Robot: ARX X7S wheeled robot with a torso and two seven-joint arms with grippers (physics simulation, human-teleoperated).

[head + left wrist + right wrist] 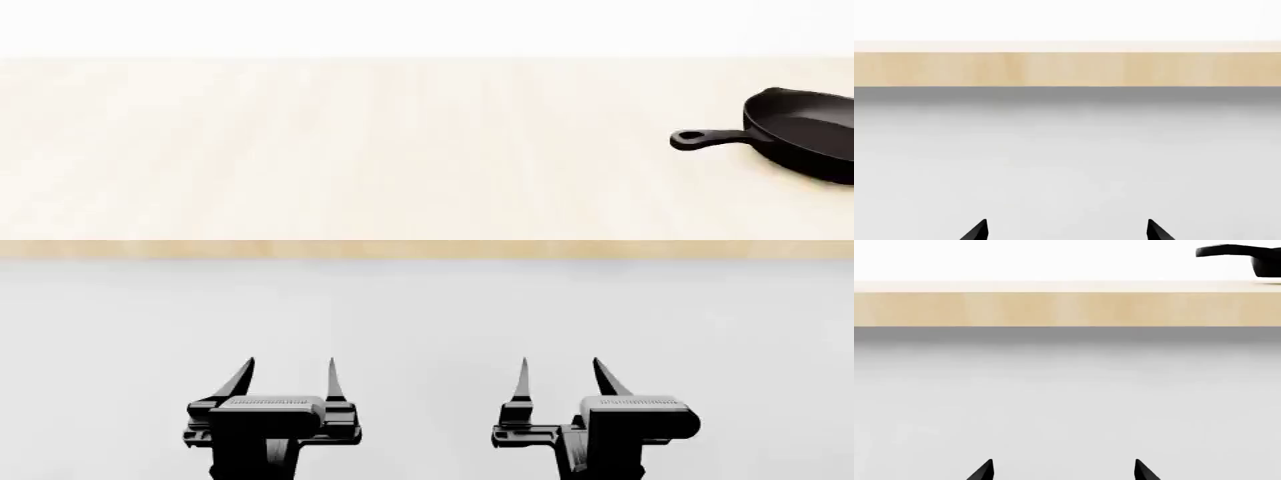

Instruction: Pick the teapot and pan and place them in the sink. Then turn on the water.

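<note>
The black pan lies on the light wood countertop at the far right of the head view, its long handle pointing left and its right side cut off by the frame. The right wrist view catches the pan above the counter's front edge. My left gripper and right gripper both hang open and empty in front of the counter, well short of it. In the wrist views the left gripper and right gripper show only their fingertips. The teapot, the sink and the water are out of view.
The counter's front edge runs straight across, with a plain grey cabinet face below it. A white wall stands behind the counter.
</note>
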